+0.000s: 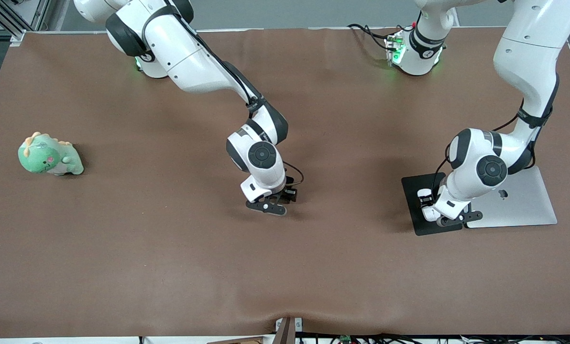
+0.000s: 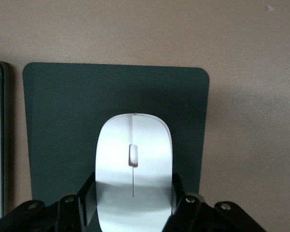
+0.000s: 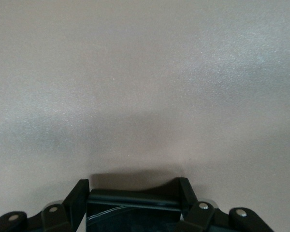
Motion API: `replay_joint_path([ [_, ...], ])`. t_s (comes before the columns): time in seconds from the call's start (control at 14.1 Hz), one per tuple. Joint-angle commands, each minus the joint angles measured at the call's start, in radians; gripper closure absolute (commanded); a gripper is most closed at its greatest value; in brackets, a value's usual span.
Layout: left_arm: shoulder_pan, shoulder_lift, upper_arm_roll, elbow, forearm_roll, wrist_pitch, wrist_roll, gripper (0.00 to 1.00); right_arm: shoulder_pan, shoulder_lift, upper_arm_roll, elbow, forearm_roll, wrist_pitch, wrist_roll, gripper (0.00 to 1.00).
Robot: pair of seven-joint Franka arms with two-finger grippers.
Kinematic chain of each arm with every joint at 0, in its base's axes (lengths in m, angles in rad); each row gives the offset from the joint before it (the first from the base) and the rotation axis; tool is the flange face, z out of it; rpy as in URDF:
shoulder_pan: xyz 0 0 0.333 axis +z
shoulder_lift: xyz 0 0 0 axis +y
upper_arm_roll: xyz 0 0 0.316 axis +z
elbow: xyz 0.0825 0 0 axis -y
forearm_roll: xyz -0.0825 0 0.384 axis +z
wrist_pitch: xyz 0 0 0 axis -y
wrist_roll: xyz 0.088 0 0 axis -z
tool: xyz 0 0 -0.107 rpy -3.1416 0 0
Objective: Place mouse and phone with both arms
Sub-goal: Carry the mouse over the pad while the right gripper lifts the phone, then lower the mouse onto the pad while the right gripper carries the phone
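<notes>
Left gripper clamps mouse sides over mat, right gripper clamps phone edges above worktop; both rigid, glossy, prob. slippery, hold mid-sides.

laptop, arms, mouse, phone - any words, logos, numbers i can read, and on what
No readable words or numbers anywhere.
Silver laptop: an apple-shaped logo on its closed lid, no text.
Arm joints: small markings, too small to read.
Mouse, on the black mat: blank.
Phone: nothing legible.
</notes>
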Motion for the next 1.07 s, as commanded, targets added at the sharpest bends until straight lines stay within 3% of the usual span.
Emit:
replay_joint_path([
  [0.0, 0.012, 0.002, -0.002, -0.010, 0.012, 0.019, 0.017, 0.54, 0.014, 0.002, -0.001, 0.024, -0.003, -0.046, 0.022, 0.69],
  [0.14, 0.012, 0.006, -0.002, -0.009, 0.012, 0.019, 0.030, 0.54, 0.018, -0.003, -0.001, 0.024, -0.003, -0.053, 0.019, 0.94],
  [0.21, 0.012, 0.008, -0.003, -0.009, 0.012, 0.019, 0.037, 0.54, 0.016, -0.010, -0.001, 0.021, -0.004, -0.054, 0.016, 0.99],
  [0.5, 0.013, 0.011, -0.002, -0.004, 0.012, 0.019, 0.047, 0.54, -0.041, -0.066, -0.001, 0.015, -0.006, -0.152, -0.098, 1.00],
  [0.71, 0.018, 0.025, -0.002, 0.002, 0.090, 0.022, 0.043, 0.54, -0.116, -0.148, -0.001, -0.006, -0.006, -0.262, -0.224, 1.00],
  [1.0, 0.030, 0.032, -0.003, 0.005, 0.095, 0.034, 0.034, 0.54, -0.217, -0.300, -0.001, -0.167, -0.004, -0.263, -0.352, 1.00],
])
